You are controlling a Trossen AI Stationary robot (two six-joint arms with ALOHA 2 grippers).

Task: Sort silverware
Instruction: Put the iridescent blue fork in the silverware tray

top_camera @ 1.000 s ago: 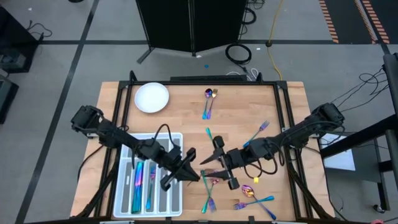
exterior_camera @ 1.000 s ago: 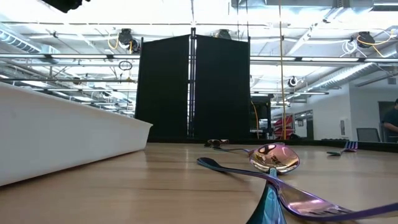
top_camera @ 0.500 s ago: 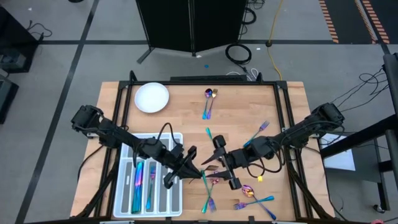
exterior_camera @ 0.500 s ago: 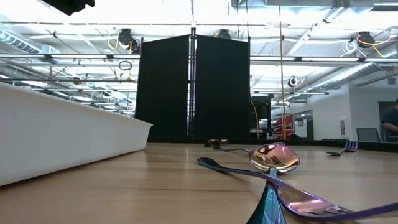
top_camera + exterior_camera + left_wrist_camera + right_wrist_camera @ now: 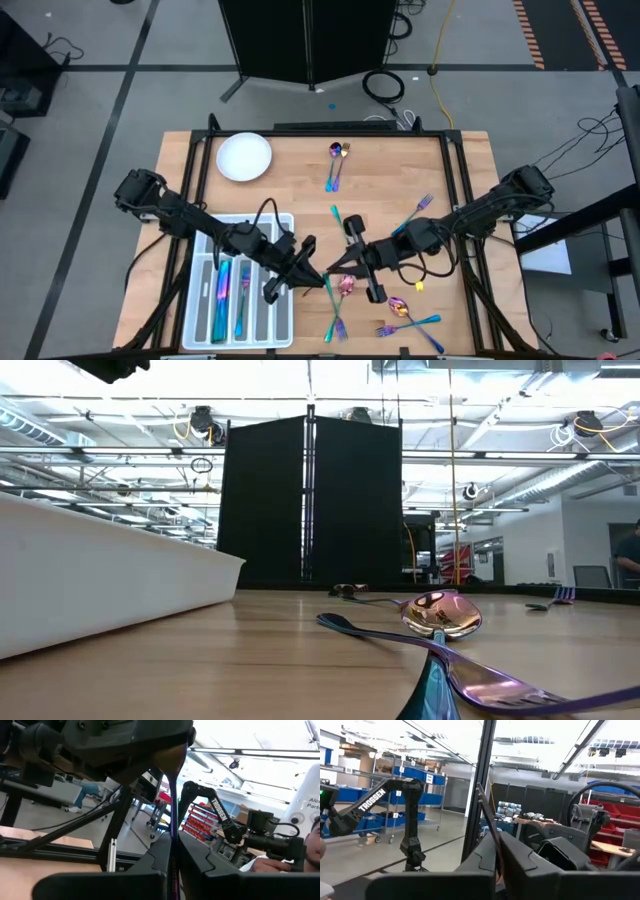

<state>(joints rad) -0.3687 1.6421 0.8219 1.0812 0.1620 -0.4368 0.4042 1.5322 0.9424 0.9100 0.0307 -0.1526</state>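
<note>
Meeting nose to nose near the table's front edge, the left gripper (image 5: 312,275) and right gripper (image 5: 338,268) both pinch one slim iridescent utensil (image 5: 173,815), each clamped tight on it just beside the compartment tray (image 5: 201,256). It looks like a handover between arms. More silverware (image 5: 336,164) lies scattered across the wood. Next, one gripper would need to let go so the other can carry the piece to its tray slot.
</note>
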